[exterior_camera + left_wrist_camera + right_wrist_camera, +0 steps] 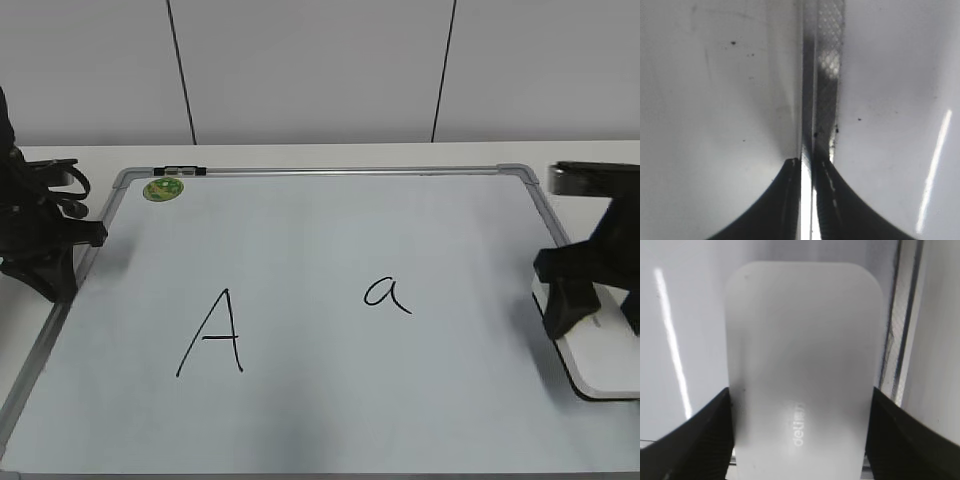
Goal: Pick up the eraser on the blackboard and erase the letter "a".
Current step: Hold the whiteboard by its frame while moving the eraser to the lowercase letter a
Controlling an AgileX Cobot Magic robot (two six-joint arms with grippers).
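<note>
The eraser [606, 362], a white glossy rounded block, lies at the right edge of the blackboard [320, 230]. In the right wrist view the eraser [802, 340] fills the middle, with small grey lettering on top. My right gripper [597, 312] is down over it, and its two black fingers [801, 392] press against both long sides. The letter "a" [387, 293], small and in black marker, sits right of the board's middle, well left of the eraser. My left gripper [55, 285] is closed on the board's left edge; its jaws [807, 162] grip the metal frame [822, 75].
A larger capital "A" [212, 335] is drawn left of centre. A round green magnet [163, 188] sticks near the board's top left corner. The silver frame [900, 340] runs just beside the eraser. A white table and wall lie beyond the board.
</note>
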